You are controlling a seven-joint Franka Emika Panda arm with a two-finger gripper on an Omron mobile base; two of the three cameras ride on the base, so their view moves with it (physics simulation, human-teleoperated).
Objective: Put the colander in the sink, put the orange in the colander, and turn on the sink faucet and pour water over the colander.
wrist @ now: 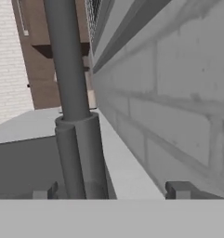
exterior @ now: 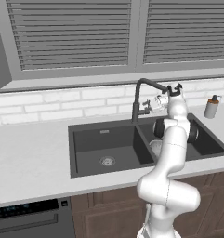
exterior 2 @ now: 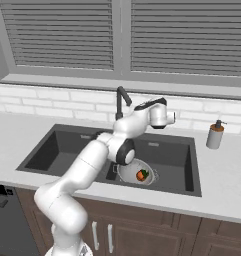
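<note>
My claw (wrist: 111, 190) stood wide with the sink faucet (wrist: 76, 116) upright between its tips, while the orange (exterior 2: 141, 175) lay in the colander (exterior 2: 135, 171) in the sink (exterior 2: 182, 165), right of the faucet.

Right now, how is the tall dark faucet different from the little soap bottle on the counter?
The sink faucet is dark grey; the soap bottle is pale with a dark pump top. The faucet is tall and thin with a bent-over spout; the bottle is short and stubby. The faucet rises behind the middle of the sink; the bottle sits on the counter past the sink's right end. Both stand upright near the white brick wall.
</note>
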